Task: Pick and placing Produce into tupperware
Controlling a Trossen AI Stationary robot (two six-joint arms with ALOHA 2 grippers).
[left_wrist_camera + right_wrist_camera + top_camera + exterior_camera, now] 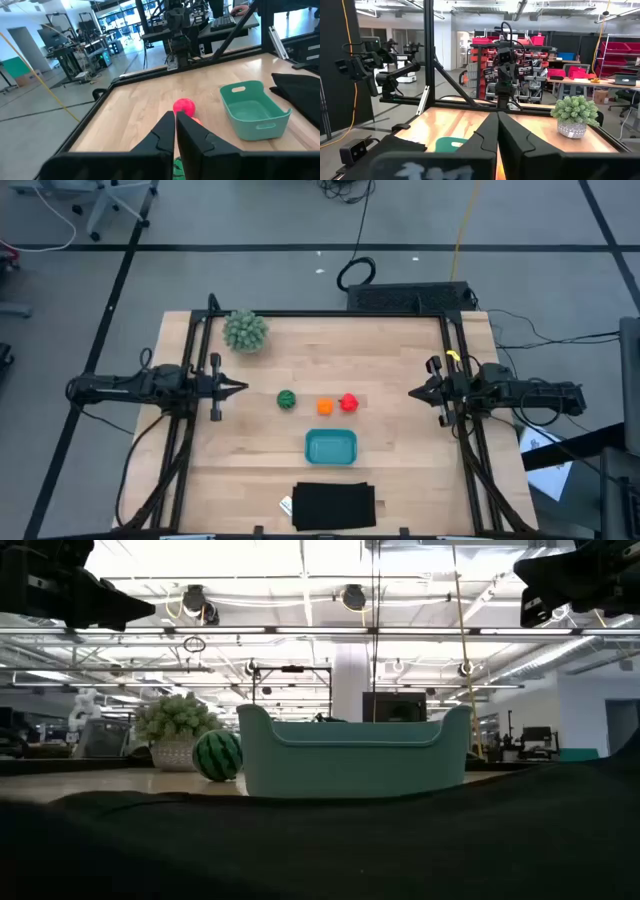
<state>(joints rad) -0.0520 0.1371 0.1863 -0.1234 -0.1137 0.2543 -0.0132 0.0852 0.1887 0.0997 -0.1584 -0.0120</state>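
A: Start at the bottom of the overhead frame and work up. What do you see?

B: Lowest, at bottom centre, a black flat rectangle (334, 506) lies on my counter (400, 360). Just above it is the teal tupperware (331, 447), with nothing in it.

A: And the produce?

B: Above the tupperware, at the frame's middle, three pieces sit in a row, apart from one another: the dark green striped piece (287, 400) on the left, the orange piece (325, 407) in the middle, the red piece (349, 402) on the right. All three lie on the bare counter, outside the tupperware.

A: Where are your grippers?

B: My left gripper (240, 388) is at middle left of the frame, clenched on nothing, its tips pointing toward the row; the green piece lies nearest it, a little to its right. My right gripper (414, 392) is at middle right, also clenched and empty, pointing back at the row; the red piece is the closest one to it, to its left. Both hang well apart from the produce.

A: Farther up?

B: A pale-green fuzzy ball plant (245, 330) at upper left of the counter.
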